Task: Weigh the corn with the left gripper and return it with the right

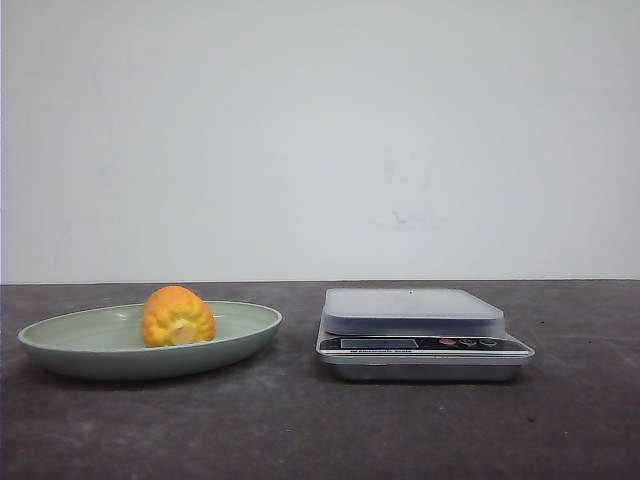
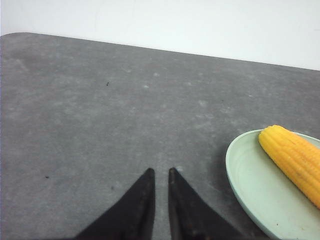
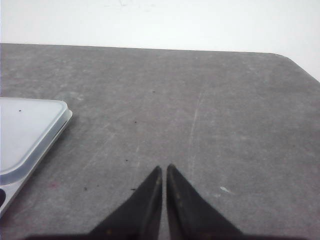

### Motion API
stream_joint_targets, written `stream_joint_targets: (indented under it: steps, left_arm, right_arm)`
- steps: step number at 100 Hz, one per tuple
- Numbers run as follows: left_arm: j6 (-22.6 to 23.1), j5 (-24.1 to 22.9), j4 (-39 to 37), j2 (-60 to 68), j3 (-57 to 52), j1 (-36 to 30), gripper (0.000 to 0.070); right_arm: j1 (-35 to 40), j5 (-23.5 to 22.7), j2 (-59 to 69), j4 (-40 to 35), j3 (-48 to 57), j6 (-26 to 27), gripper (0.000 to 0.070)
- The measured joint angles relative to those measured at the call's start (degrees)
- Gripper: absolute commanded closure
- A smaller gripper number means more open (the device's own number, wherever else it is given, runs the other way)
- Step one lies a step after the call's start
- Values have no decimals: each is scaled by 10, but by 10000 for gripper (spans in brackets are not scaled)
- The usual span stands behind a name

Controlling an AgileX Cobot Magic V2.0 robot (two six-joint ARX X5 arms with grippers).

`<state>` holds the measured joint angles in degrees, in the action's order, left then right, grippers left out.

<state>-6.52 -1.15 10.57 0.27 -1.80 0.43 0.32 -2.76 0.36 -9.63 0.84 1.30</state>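
Observation:
The yellow-orange corn (image 1: pixel 178 317) lies in a pale green oval plate (image 1: pixel 60 345) at the table's left, its pale cut end facing the camera. It also shows in the left wrist view (image 2: pixel 295 159), on the plate (image 2: pixel 250 180). A silver digital scale (image 1: pixel 415 312) with an empty platform stands at centre right; its corner shows in the right wrist view (image 3: pixel 25 135). My left gripper (image 2: pixel 160 172) is shut and empty over bare table, apart from the plate. My right gripper (image 3: pixel 164 168) is shut and empty over bare table beside the scale. Neither gripper shows in the front view.
The table (image 1: pixel 300 430) is dark grey, with a white wall behind it. The table's far edge and a rounded corner show in the right wrist view (image 3: pixel 295 60).

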Motion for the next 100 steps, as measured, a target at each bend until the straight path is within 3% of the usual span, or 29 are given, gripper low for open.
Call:
stream_joint_targets:
  steps: [54, 71, 81, 91, 100]
  left_arm:
    - [0, 0, -2, 0, 0, 0, 700]
    - [-5, 0, -52, 0, 0, 0, 696]
    - [-47, 0, -72, 1, -5, 0, 690]
    - [-110, 3, -31, 32, -50, -3, 688]
    - [-140, 10, 4, 83, -133, -8, 689]
  right_arm:
    - [0, -2, 0, 0, 0, 20, 693]
    - [0, 0, 0, 1, 0, 54, 697]
    - [0, 0, 2, -21, 17, 102, 700]
    - [0, -4, 32, -45, 78, 164, 700]
    - [6, -17, 95, -64, 163, 202, 700]
